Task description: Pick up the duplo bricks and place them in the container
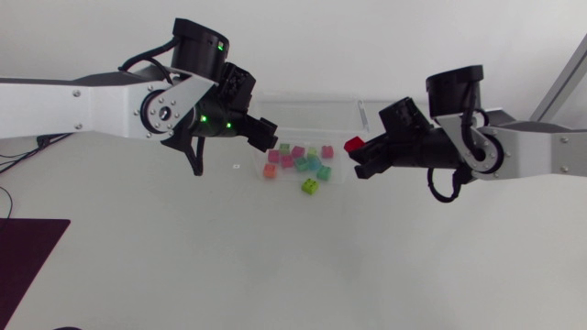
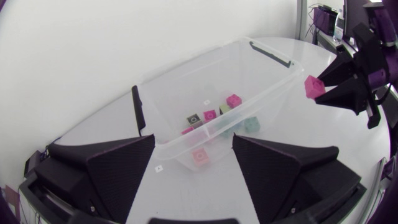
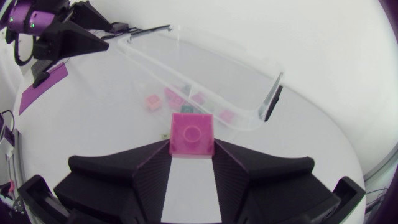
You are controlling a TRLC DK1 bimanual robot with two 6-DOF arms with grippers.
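A clear plastic container [image 1: 312, 103] stands at the back middle of the table, with several small duplo bricks [image 1: 299, 159] in pink, green and teal lying in it. My right gripper [image 1: 359, 151] hovers at the container's right end, shut on a pink-red brick [image 1: 353, 144]. In the right wrist view that brick [image 3: 193, 135] sits clamped between the fingers, hollow underside towards the camera, with the container [image 3: 205, 46] ahead. My left gripper [image 1: 261, 136] hangs open at the container's left end. Its view looks down into the container [image 2: 186, 65] at the bricks [image 2: 211, 115] and across to the right gripper [image 2: 326, 90].
A lime green brick [image 1: 310, 186] lies nearest the front; whether it is inside the container wall I cannot tell. A tiny white tag [image 1: 237, 167] lies on the table left of the container. A dark purple mat [image 1: 23, 247] covers the front left corner.
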